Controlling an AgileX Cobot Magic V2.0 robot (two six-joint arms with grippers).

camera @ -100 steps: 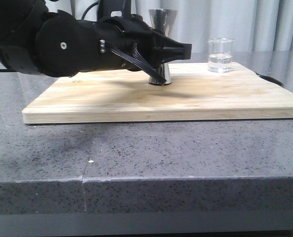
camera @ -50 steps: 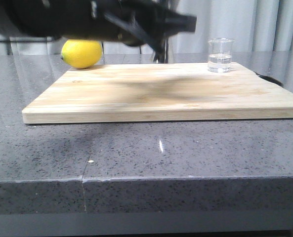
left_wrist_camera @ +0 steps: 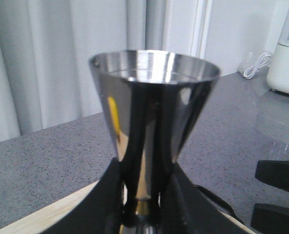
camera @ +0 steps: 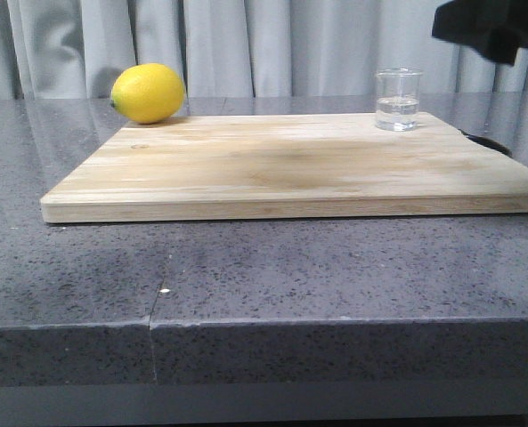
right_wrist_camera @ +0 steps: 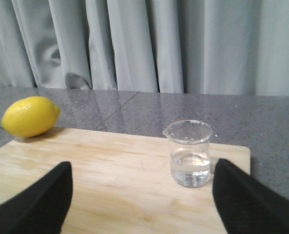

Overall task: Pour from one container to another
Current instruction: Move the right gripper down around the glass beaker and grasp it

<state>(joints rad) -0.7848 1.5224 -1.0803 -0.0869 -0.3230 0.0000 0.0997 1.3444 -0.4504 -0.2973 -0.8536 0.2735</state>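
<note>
The clear glass beaker (camera: pixel 397 100) stands upright at the cutting board's far right corner, about half full of clear liquid. In the right wrist view the beaker (right_wrist_camera: pixel 189 153) sits just ahead of my right gripper (right_wrist_camera: pixel 142 195), which is open wide and touches nothing. The steel jigger (left_wrist_camera: pixel 151 97) is out of the front view. The left wrist view shows it upright, with my left gripper (left_wrist_camera: pixel 145 195) shut on its narrow waist, off the board. Whether the jigger holds anything is hidden.
A wooden cutting board (camera: pixel 290 169) lies on the grey speckled counter (camera: pixel 264 276). A yellow lemon (camera: pixel 148 92) rests by the board's far left corner. My right arm's black housing (camera: pixel 491 27) hangs at the upper right, above the beaker. Curtains close off the back.
My left arm lifted the jigger off the board and left the front view, uncovering the lemon. My right arm has come in at the upper right.
</note>
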